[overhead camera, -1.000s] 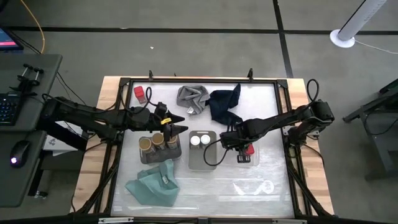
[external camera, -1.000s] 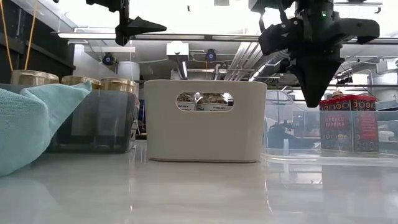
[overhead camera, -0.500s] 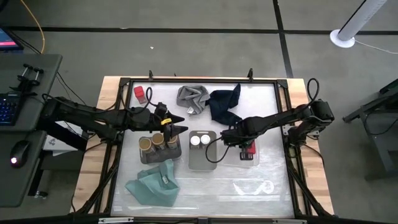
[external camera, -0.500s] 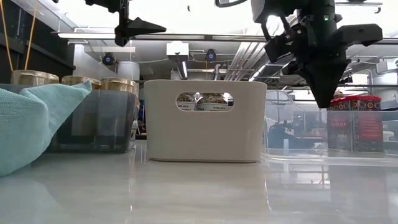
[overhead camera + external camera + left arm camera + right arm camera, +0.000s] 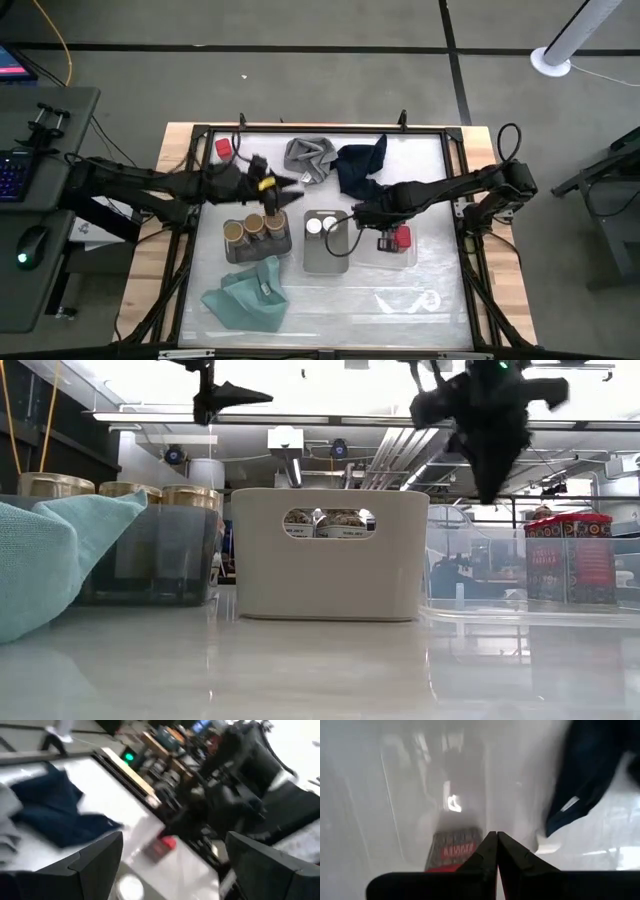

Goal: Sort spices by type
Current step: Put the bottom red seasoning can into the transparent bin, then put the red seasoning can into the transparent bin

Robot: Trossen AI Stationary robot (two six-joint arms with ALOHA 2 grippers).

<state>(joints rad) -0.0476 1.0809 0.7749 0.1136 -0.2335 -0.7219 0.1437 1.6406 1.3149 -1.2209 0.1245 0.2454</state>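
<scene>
Three tan-topped jars [image 5: 253, 229] stand in a dark tray [image 5: 232, 253]; they also show in the low view [image 5: 125, 490]. Two white-topped jars [image 5: 322, 226] stand in the white bin [image 5: 325, 555]. One red jar [image 5: 399, 238] stands in a clear tray [image 5: 408, 258]. The other red jar [image 5: 224, 148] stands on the table's far left. My left gripper [image 5: 290, 190] hovers open above the far side of the tan jars. My right gripper [image 5: 360, 214] hangs shut, raised between the white bin and the red jar [image 5: 452, 851], touching nothing.
A grey cloth [image 5: 308, 157] and a navy cloth [image 5: 360, 168] lie at the table's far middle. A teal cloth [image 5: 243, 295] lies near the dark tray, at the near left. The near right of the table [image 5: 400, 310] is bare.
My right gripper has risen and drawn toward the far left, away from the red jar in the clear tray, staying shut. My left gripper has moved a little up and toward the far edge, staying open. That jar has shifted slightly right; the other jars have not moved.
</scene>
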